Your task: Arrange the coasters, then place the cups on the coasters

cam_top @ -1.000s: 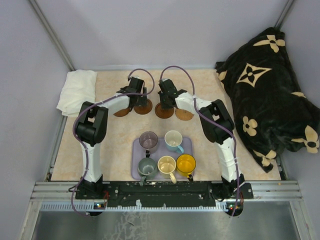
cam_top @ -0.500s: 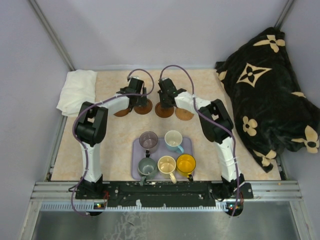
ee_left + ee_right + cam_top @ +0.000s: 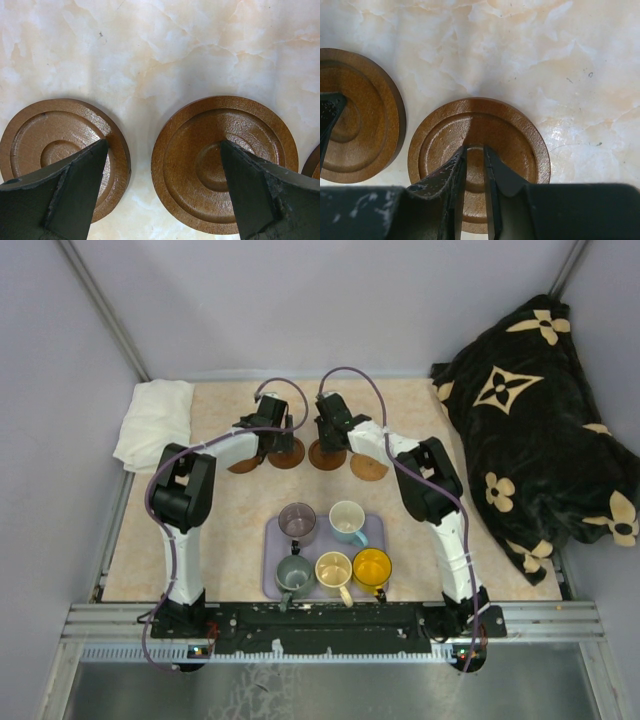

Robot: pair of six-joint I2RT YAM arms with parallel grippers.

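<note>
Sprawling against the right wall, a black flowered blanket point(image 3: 540, 430) overhangs the marbled table point(image 3: 220, 530). A white cloth point(image 3: 155, 420) lies at the far-left corner. Five cups point(image 3: 333, 568) stand on the lavender tray point(image 3: 377, 528) by the bases. Four coasters point(image 3: 368, 468) show across the far side, partly hidden under the wrists. The left gripper point(image 3: 163, 144) hangs spread wide between two. The right gripper point(image 3: 475, 150), nearly clenched and empty, sits over one's centre.

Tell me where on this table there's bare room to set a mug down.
Bare marble lies between the coaster row and the tray, behind the coasters to the back wall, and between the left arm and the tray. Crowded: the tray, full with five mugs, and the coaster row, with the left end effector and the right end effector over it.
</note>
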